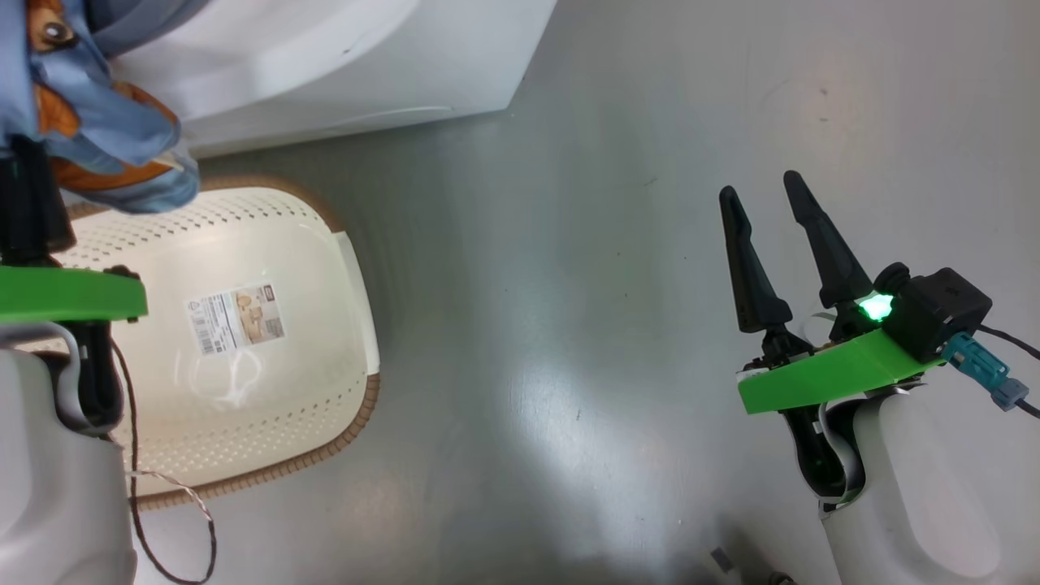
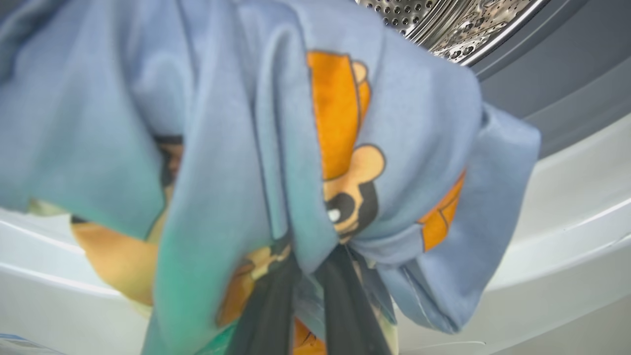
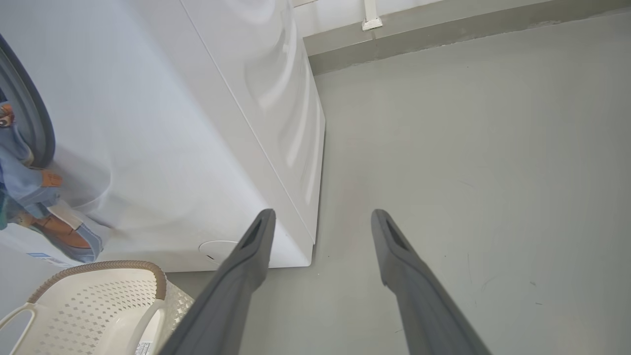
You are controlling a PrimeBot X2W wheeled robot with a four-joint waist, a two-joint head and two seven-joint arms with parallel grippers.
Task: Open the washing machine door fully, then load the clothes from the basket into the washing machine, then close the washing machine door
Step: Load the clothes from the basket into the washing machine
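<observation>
Left gripper (image 2: pixel 314 264) is pinched tight on the clothes (image 2: pixel 236 148), a blue and orange bundle hanging at the far left just before the washing machine (image 1: pixel 325 65) and over the far edge of the basket (image 1: pixel 357 422), with the steel drum (image 2: pixel 443 24) bare beyond it, so the door looks open and this load is not yet inside. Where its floor shows, the basket carries just a label sticker (image 1: pixel 236 317), so this is likely the last load, leaving the drop into the drum and the door closing. Right gripper (image 1: pixel 759 185) hangs spread wide and holding nothing at the near right.
</observation>
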